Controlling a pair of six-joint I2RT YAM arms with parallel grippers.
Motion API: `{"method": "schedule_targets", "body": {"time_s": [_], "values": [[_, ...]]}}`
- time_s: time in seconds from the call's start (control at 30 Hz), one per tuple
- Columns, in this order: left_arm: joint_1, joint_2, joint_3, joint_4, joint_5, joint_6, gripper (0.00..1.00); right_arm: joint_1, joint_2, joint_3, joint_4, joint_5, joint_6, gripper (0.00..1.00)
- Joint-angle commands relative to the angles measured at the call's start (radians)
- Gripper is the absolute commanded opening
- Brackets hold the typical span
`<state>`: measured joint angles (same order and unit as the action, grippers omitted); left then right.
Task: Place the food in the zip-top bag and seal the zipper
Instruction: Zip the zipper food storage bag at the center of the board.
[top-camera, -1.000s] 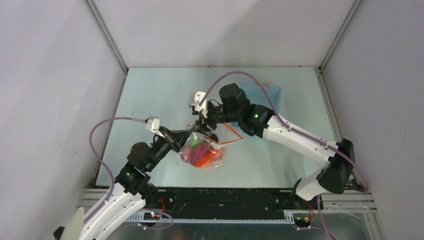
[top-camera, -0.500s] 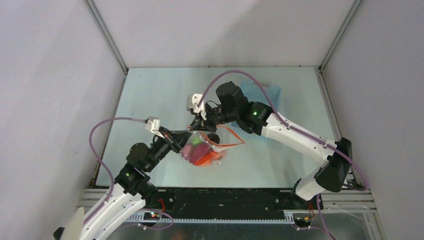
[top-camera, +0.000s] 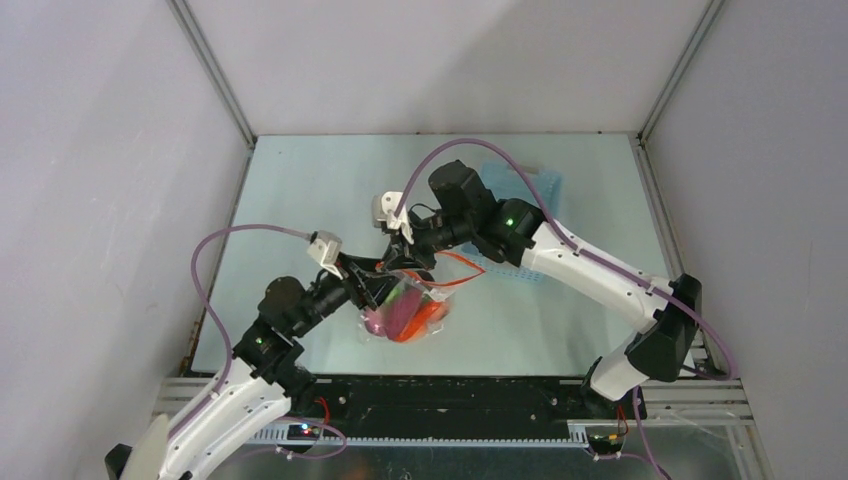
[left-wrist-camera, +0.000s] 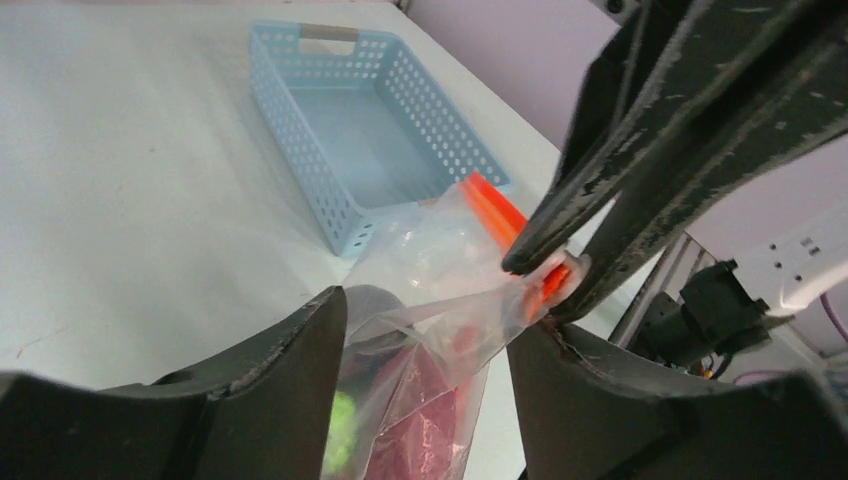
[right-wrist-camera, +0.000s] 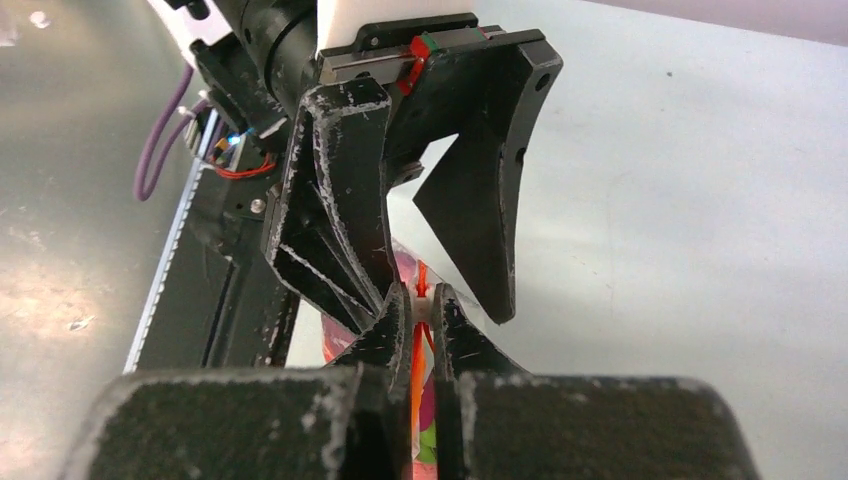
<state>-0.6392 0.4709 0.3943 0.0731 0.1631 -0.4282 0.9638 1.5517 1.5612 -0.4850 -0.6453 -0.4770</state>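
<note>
The clear zip-top bag (top-camera: 404, 312) hangs just over the table at mid-front. The food (top-camera: 398, 318) is inside it, showing red, purple and green (left-wrist-camera: 338, 436). My right gripper (right-wrist-camera: 418, 294) is shut on one end of the red-orange zipper (left-wrist-camera: 488, 204), which trails off toward the basket (top-camera: 468, 270). My left gripper (left-wrist-camera: 428, 320) stands open right below that pinch. Its fingers (left-wrist-camera: 300, 350) are set apart on either side of the bag's loose upper film, without squeezing it. In the right wrist view, the left gripper's spread fingers (right-wrist-camera: 470, 190) rise just behind the pinched strip (right-wrist-camera: 416, 352).
A light-blue perforated basket (left-wrist-camera: 372, 130) sits on the table behind the bag, under the right forearm (top-camera: 560, 255). Grey walls close in the table on three sides. Purple cables loop over both arms.
My right gripper has shut on the zipper's end. My left gripper has opened and let go of the bag, and has shifted slightly to the right, under the right gripper.
</note>
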Motion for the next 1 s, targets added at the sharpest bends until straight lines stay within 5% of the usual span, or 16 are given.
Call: {"method": "schedule_targets", "body": {"time_s": [0.0, 0.1, 0.17, 0.2, 0.27, 0.97], "values": [[-0.005, 0.001, 0.047, 0.047, 0.121, 0.105, 0.58, -0.012, 0.035, 0.094, -0.065, -0.098, -0.01, 0.0], [-0.004, -0.009, 0.045, 0.043, 0.141, 0.112, 0.41, -0.023, 0.056, 0.132, -0.108, -0.11, -0.009, 0.0], [-0.005, -0.016, 0.044, 0.052, 0.158, 0.107, 0.24, -0.028, 0.067, 0.143, -0.126, -0.098, -0.011, 0.0], [-0.005, -0.018, 0.041, 0.061, 0.165, 0.1, 0.07, -0.029, 0.074, 0.146, -0.129, -0.094, -0.012, 0.0], [-0.005, -0.031, 0.03, 0.08, 0.171, 0.09, 0.01, -0.032, 0.081, 0.15, -0.141, -0.068, -0.011, 0.0], [-0.005, -0.201, -0.069, 0.141, -0.034, 0.043, 0.0, -0.073, 0.024, 0.01, -0.295, 0.069, -0.104, 0.0]]}}
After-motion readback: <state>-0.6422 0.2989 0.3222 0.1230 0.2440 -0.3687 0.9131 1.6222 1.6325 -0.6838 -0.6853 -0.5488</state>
